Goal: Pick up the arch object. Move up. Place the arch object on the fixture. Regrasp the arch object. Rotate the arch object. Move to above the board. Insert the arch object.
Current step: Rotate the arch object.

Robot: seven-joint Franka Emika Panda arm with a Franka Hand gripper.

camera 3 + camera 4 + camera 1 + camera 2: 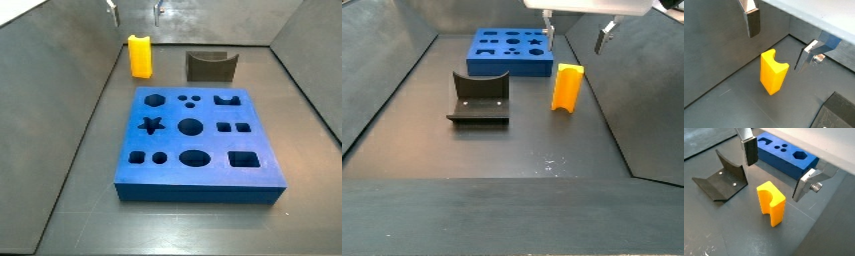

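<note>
Standing on end on the dark floor: the arch object point(771, 204), notch running down one broad face, free of any grip. Set apart from the fixture point(721, 178) and from the board point(195, 142), with bare floor on every side, likely so the fingers can descend on either flank without striking anything. Placed in a side view near the far edge of the floor, just beside the fixture point(210, 67) and beyond the board's far edge.

Gripper point(777, 169) hovering above the arch object, spread wide and released, nothing between the plates. One of the fingers point(753, 23) showing a dark pad high on one flank, its partner across on the opposite flank, the yellow block lower and roughly between the two lines of travel. Clear air between pads and plastic in both wrist views; no contact anywhere. Gripper point(576, 29) also seen in a side view well over the block's point(568, 87) top.

Judged from this: pick-up not yet made. Straight lowering called for, then closing across the block's narrow faces. Upright stance tall and slim, so a lopsided first touch could tip it over.
</note>
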